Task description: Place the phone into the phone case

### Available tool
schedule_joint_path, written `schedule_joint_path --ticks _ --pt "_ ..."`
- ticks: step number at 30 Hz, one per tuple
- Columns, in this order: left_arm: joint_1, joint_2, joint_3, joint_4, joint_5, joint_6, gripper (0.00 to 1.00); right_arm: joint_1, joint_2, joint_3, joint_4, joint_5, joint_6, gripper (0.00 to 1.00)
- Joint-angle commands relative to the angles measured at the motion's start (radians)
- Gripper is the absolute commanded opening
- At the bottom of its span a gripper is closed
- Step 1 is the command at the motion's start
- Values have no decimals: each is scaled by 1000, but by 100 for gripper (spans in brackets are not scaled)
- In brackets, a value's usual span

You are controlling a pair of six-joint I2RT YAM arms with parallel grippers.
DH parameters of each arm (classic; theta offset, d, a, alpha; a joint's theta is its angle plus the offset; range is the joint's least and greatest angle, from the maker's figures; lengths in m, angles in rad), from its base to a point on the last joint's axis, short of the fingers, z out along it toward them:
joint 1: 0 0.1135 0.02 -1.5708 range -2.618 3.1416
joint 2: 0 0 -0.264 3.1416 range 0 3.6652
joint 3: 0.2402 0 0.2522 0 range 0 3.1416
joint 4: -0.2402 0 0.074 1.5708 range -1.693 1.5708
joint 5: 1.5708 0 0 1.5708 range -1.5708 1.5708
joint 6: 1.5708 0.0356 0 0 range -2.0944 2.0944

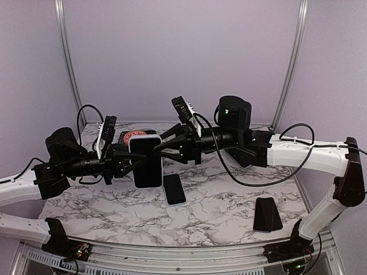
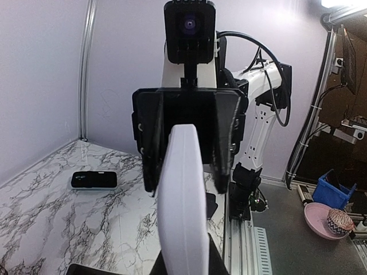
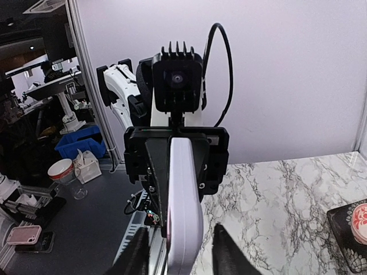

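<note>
**While the left arm holds the case aloft, the phone sits inside**

As the left gripper (image 1: 127, 157) clamps tight on one edge of the white phone case (image 1: 145, 161), the right gripper (image 1: 166, 148) meets it from the opposite side, jaws straddling the case; whether they pinch it I cannot tell. Case upright, well off the marble table (image 1: 218, 212). Down below lies another device (image 1: 174, 189), untouched. The phone already sits in the case.

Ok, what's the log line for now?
left gripper: shut on case | right gripper: open around case | phone: in held case
</note>
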Motion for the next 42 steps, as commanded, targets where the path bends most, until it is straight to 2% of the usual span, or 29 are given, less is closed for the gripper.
schedule_joint_path --ticks 1,4,10,17,18,19,21,22,30,31,32,33,34,39,42 --pt "-9 -32 -21 26 -47 23 0 3 -56 83 -141 79 -139 56" --pt "-10 -28 -20 24 -40 26 0 10 -29 120 -172 62 -146 63" --pt "-12 -29 -20 24 -43 30 0 28 49 185 -232 38 -147 67" --pt "-13 -32 -20 22 -38 27 0 34 74 196 -246 63 -146 64" --pt "-13 -33 -20 22 -38 27 0 34 74 193 -244 64 -146 57" --pt "-12 -33 -19 22 -38 27 0 34 74 192 -239 63 -146 44" --pt "-13 -34 -20 22 -37 26 0 35 71 190 -231 63 -140 10" --pt "-12 -34 -19 21 -36 26 0 35 69 186 -226 64 -136 0" --pt "-13 -37 -18 21 -26 21 0 31 22 141 -188 89 -119 0" --pt "-13 -38 -17 21 -25 19 0 31 18 137 -191 100 -116 10" --pt "-13 -39 -17 21 -25 16 0 29 12 128 -192 112 -113 34" --pt "-12 -43 -16 21 -27 13 0 26 3 113 -188 123 -111 48" --pt "-12 -48 -15 21 -27 11 0 22 -8 88 -176 133 -103 54" --pt "-12 -79 -18 23 -48 12 0 11 -61 -75 -12 150 -12 54" --pt "-12 -79 -18 25 -46 7 0 15 -26 -112 39 124 49 53"
